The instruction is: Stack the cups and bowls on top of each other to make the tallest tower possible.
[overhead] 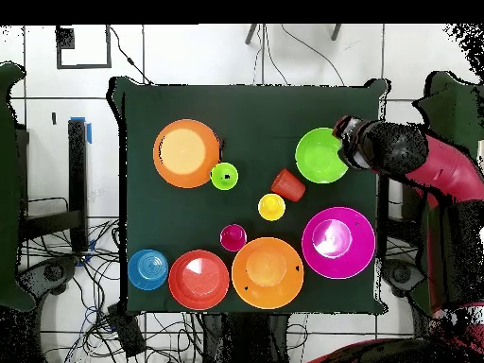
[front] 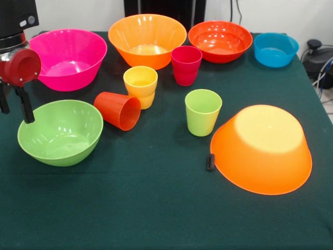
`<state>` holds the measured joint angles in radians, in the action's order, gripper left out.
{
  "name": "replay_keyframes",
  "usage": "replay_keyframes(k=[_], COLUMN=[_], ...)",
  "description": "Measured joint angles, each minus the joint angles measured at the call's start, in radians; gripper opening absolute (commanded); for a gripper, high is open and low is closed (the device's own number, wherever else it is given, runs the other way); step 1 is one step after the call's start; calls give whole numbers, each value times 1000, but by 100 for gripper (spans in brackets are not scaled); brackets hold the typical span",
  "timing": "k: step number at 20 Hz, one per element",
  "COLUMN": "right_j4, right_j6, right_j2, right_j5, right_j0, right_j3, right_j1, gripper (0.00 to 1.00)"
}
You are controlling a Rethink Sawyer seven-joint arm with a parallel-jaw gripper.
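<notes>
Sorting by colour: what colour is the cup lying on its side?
Orange-red, clearest in the front view.

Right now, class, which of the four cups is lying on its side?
The orange-red cup, between the green bowl and the yellow cup. Its mouth faces sideways, while the yellow, crimson and lime cups stand upright.

Cut off by the front view's left and top edges: most of the arm (front: 15, 31), only its lower end showing beside the green bowl (front: 61, 132). The gripper (front: 15, 107) over that bowl's rim is spread open; one dark finger clear, the other clipped at the edge. Too small to identify: a small black object (front: 210, 162) touching the upturned orange bowl (front: 263, 148).
</notes>
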<state>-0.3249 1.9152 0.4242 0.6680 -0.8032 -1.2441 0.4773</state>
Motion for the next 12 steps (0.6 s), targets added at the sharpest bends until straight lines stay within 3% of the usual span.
replay_keyframes(k=[12], right_j4=[-7], right_j6=[0], right_j2=[4], right_j5=[0], right_j0=[-7], right_j3=[48], right_j1=[-58], gripper=[100])
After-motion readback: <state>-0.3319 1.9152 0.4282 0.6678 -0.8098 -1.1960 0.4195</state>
